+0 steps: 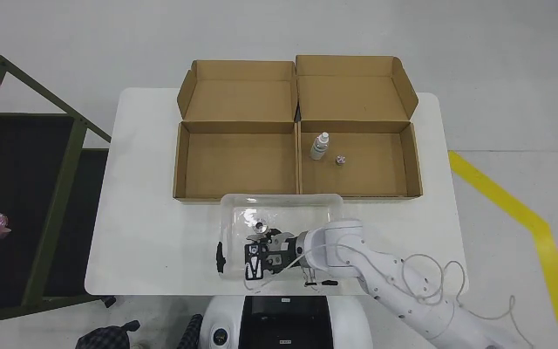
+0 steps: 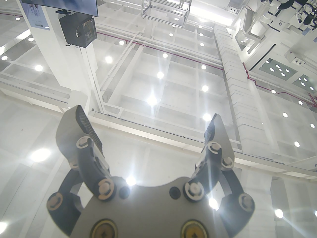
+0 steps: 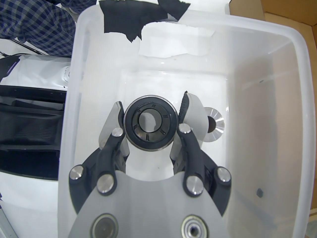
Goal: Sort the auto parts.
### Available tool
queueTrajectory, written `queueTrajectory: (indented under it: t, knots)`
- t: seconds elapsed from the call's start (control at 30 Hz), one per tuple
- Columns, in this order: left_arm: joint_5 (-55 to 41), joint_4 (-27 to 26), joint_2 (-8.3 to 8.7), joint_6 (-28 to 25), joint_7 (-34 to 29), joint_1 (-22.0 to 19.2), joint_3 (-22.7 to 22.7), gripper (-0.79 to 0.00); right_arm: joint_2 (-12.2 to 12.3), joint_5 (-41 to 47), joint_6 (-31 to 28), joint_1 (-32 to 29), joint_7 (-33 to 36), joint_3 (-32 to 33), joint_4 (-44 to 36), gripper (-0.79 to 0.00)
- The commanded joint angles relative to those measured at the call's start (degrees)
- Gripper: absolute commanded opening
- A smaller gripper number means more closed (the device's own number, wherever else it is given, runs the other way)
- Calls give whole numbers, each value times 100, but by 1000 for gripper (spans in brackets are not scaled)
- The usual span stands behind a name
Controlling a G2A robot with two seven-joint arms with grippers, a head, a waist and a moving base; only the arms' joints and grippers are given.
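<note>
A clear plastic bin [image 1: 323, 202] stands at the table's near edge. Inside it my right gripper [image 1: 255, 253] [image 3: 152, 104] is closing on a black ring-shaped bearing [image 3: 150, 138], one finger on each side of its rim. A shiny silver disc part [image 3: 216, 124] [image 1: 251, 216] lies on the bin floor just beside one finger, on the side toward the boxes. My left gripper [image 2: 148, 122] is raised and points at the ceiling, open with nothing between its fingers.
Two open cardboard boxes sit behind the bin: the left box [image 1: 235, 166] is bare, the right box [image 1: 384, 166] holds a white bottle [image 1: 320, 146] and a small part [image 1: 341, 159]. Black tape [image 3: 131, 18] marks the bin's end rim. A small dark bit [image 3: 259, 192] lies in the bin.
</note>
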Motion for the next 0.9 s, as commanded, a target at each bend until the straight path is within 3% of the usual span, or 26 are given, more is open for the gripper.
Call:
queueTrajectory:
  t: [0.0, 0.07, 0.2, 0.3, 0.87]
  knots:
    - [0, 0, 0, 0, 0, 0, 0, 0, -10, 36, -21, 22, 0, -6, 47, -520]
    - [0, 0, 0, 0, 0, 0, 0, 0, -20, 85, -43, 40, -14, -4, 107, -600]
    - [0, 0, 0, 0, 0, 0, 0, 0, -28, 161, -80, 70, -36, 31, 192, -631]
    - [0, 0, 0, 0, 0, 0, 0, 0, -23, 236, -113, 72, -62, 86, 208, -785]
    - [0, 0, 0, 0, 0, 0, 0, 0, 133, 720, -433, -139, -219, 668, -285, -785]
